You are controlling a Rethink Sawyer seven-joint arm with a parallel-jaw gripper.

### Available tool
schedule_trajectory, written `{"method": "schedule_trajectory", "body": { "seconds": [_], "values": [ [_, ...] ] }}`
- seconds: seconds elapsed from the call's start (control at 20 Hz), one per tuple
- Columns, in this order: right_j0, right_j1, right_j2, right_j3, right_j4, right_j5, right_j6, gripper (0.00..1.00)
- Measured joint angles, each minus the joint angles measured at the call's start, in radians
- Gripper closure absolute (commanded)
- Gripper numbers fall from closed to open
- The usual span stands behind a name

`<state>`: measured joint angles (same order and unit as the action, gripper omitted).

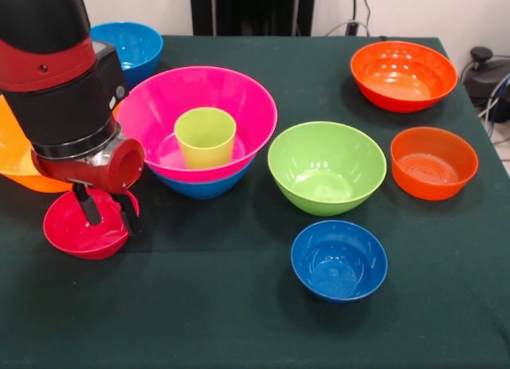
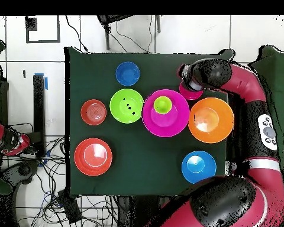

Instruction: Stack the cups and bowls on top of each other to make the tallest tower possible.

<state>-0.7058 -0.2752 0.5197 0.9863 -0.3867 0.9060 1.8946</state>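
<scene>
Front view shows the end effector (image 1: 106, 212) down at the small crimson bowl (image 1: 84, 229); its two dark fingers (image 1: 88, 203) are at the bowl's right rim, and they are wide open, not pinching this rim, though the wrist hides part of it. The bowl is upright, with its base on the bench (image 1: 239, 321), which has a dark green cloth. Just beside the end effector, toward the bench's middle, stands the pile: the large pink bowl (image 1: 199, 106) sits inside a medium blue bowl (image 1: 203, 186), only the lower part of which shows, and the lime-green cup (image 1: 205, 136) stands upright inside the pink bowl. Past the pile, farther from the end effector, is the green bowl (image 1: 327, 166), alone on the cloth. Near it toward the camera is a small blue bowl (image 1: 339, 260). Well apart from the end effector, at the opposite side, are a medium red-orange bowl (image 1: 433, 162) and a larger red-orange bowl (image 1: 403, 75). Behind the arm, a large orange bowl (image 1: 20, 162) shows partly, and one more blue bowl (image 1: 127, 46) is at the far corner

In the overhead view the arm covers most of the crimson bowl, so I cannot judge the grip from there
</scene>
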Motion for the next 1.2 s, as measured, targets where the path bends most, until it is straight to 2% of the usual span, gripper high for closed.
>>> {"method": "schedule_trajectory", "body": {
  "seconds": [0.6, 1.2],
  "values": [
    [0.0, 0.05, 0.0, -0.002, -0.009, 0.0, 0.0, 0.0],
    [0.004, 0.054, -0.016, -0.002, -0.031, 0.0, 0.0, 0.0]
  ]
}}
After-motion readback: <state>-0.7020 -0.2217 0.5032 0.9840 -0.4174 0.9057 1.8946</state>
